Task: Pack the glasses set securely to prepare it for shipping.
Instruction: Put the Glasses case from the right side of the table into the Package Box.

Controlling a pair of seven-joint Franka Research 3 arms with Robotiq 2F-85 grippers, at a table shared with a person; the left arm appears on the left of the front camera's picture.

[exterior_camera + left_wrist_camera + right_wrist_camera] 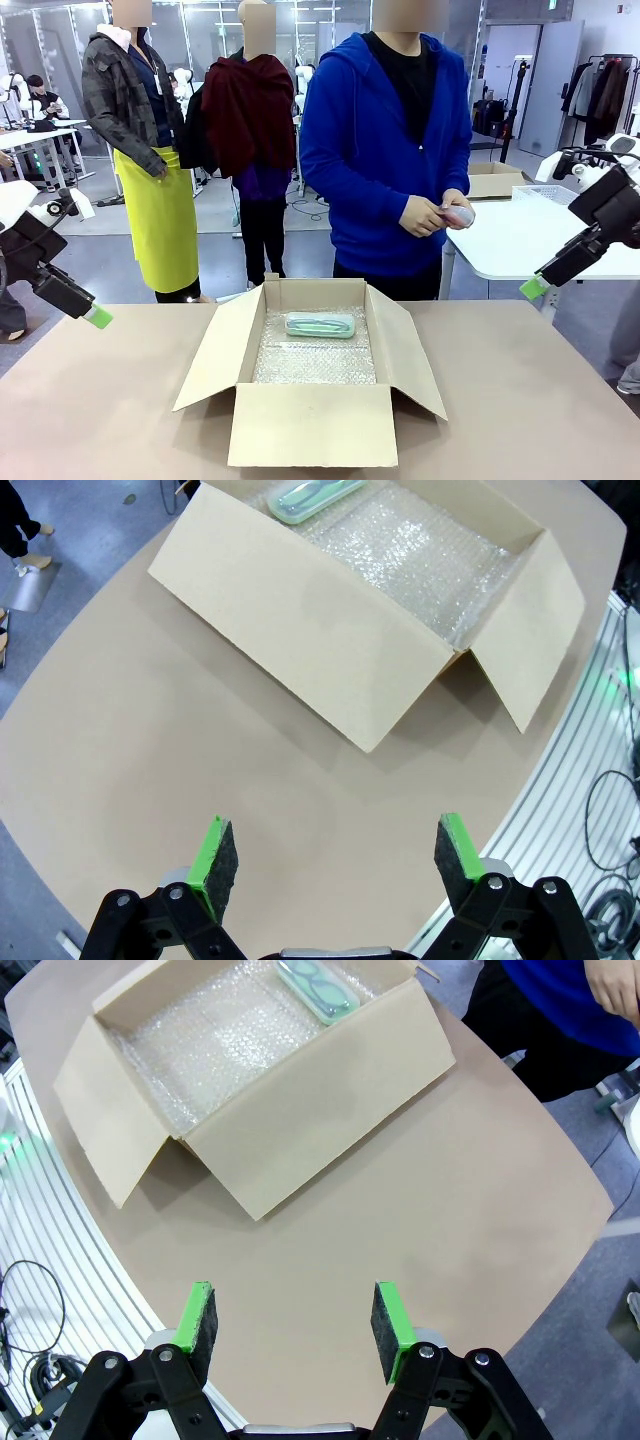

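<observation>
1. Left pincer (pixel 335 850): I read it as released, green pads spread wide with nothing between them. It hangs above the near left part of the counter (pixel 120 400), well apart from the box.

2. Right pincer (pixel 292 1320): I read it as released too, with the jaws apart and empty. It is held above the counter's right part and touches nothing.

3. Counter: a tan, round-cornered top. The only thing I see on it is the box.

4. Box (pixel 310 425): plain cardboard, standing at the middle of the counter with all four flaps folded outward. The near flap hangs toward me and the side flaps slope out to left and right.

5. Bubble wrap (pixel 315 365): a clear sheet lying flat across the box floor.

6. Mint case (pixel 320 325): oblong with round corners. It lies on the wrap inside the box, along the far wall with its long side across. The right wrist view shows a glasses outline on its lid.

7. Pink case (pixel 460 214): I see it off the counter, held in both of the person's hands (pixel 425 215) at waist height beyond the far edge. Most of it is covered by the fingers.

8. Person (pixel 385 150): wearing a blue hooded jacket, standing at the far side of the counter directly behind the box.
</observation>
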